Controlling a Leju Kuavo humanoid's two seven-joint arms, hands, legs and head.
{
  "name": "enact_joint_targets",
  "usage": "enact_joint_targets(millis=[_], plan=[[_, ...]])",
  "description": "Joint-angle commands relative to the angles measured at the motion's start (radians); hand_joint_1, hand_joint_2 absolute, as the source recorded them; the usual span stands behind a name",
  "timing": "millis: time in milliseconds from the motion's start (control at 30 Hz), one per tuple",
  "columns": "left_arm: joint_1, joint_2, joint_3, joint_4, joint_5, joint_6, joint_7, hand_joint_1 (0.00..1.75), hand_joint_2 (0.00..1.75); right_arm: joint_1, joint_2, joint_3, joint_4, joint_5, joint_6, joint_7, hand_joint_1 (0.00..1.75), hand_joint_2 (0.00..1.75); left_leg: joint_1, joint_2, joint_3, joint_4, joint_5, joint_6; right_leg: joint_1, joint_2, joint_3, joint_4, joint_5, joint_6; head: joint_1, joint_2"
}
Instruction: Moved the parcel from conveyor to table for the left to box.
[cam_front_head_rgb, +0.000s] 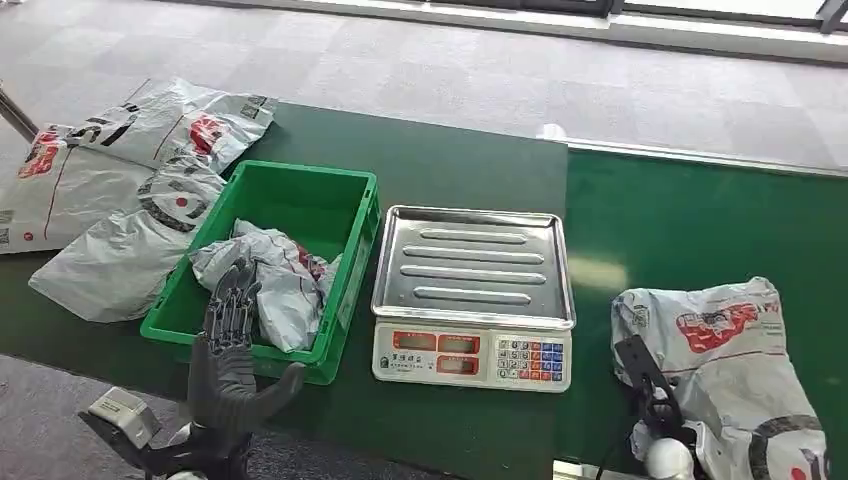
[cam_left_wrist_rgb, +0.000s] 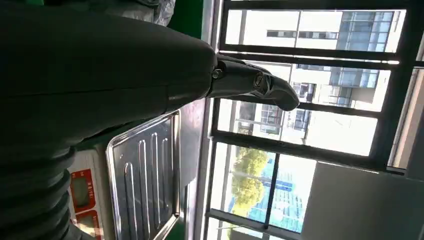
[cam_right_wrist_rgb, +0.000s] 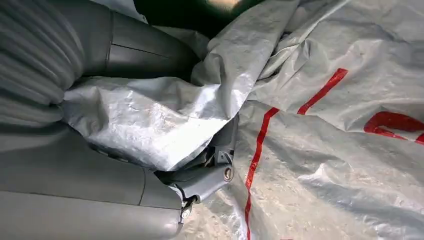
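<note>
Right hand (cam_right_wrist_rgb: 150, 165): right of scale (cam_front_head_rgb: 472, 300), fingers clamped on parcel (cam_front_head_rgb: 725, 370). Left hand (cam_front_head_rgb: 228, 345): raised, fingers spread, empty, before bin (cam_front_head_rgb: 355, 230) left of scale.

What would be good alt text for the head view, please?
A grey parcel lies on the green conveyor at right, the right hand on it. An empty scale sits mid-table; the left hand, fingers spread, hovers by a green crate holding one parcel.
</note>
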Motion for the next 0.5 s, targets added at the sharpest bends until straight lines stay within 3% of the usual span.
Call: enact_joint_targets(millis=[33,67,100,233,367,500], plan=[[0.003,0.013,-0.002,0.011,0.006,0.002,0.001,0.0,1.75,0.057,0.037,-0.089,-0.193,0.002,-0.234,-0.08,1.75,1.75,0.0,-0.001,0.002,-0.002,0.0,0.0,0.0,-0.002,0.002,-0.001,-0.001,0.0,0.0,0.0],[0.008,0.011,-0.002,0.008,0.006,0.001,0.0,0.0,1.75,0.071,0.042,-0.096,-0.23,0.004,-0.248,-0.083,1.75,1.75,-0.001,-0.001,0.002,-0.001,-0.001,0.0,-0.001,-0.001,0.002,0.0,-0.001,0.0,0.0,0.0],[0.012,0.005,0.001,0.003,0.004,0.001,-0.005,0.0,1.75,0.092,0.061,-0.116,-0.316,-0.043,-0.351,-0.166,1.75,1.75,-0.001,0.0,0.002,-0.001,-0.001,0.0,-0.001,-0.001,0.002,0.0,-0.001,0.0,0.0,0.0],[-0.003,-0.002,-0.012,0.03,-0.009,0.01,-0.035,0.0,1.75,0.159,0.149,-0.218,-0.557,-0.198,-0.576,-0.429,1.75,1.75,-0.001,-0.003,0.001,-0.001,-0.001,0.0,-0.001,-0.003,0.001,0.001,-0.003,0.0,0.0,0.0],[-0.003,-0.012,-0.012,0.032,-0.011,0.033,-0.053,0.0,1.75,0.12,0.23,-0.335,-0.66,-0.284,-0.583,-0.642,1.75,1.75,-0.002,-0.003,0.001,-0.001,-0.002,-0.001,-0.001,-0.003,0.0,0.001,-0.004,0.0,0.0,0.0],[0.008,-0.024,-0.001,0.023,-0.01,0.043,-0.07,0.0,1.75,0.018,0.263,-0.317,-0.7,-0.33,-0.583,-0.821,1.75,1.75,-0.001,0.003,0.001,0.0,-0.003,-0.001,-0.001,0.003,-0.001,0.001,-0.002,0.0,0.0,0.0]])
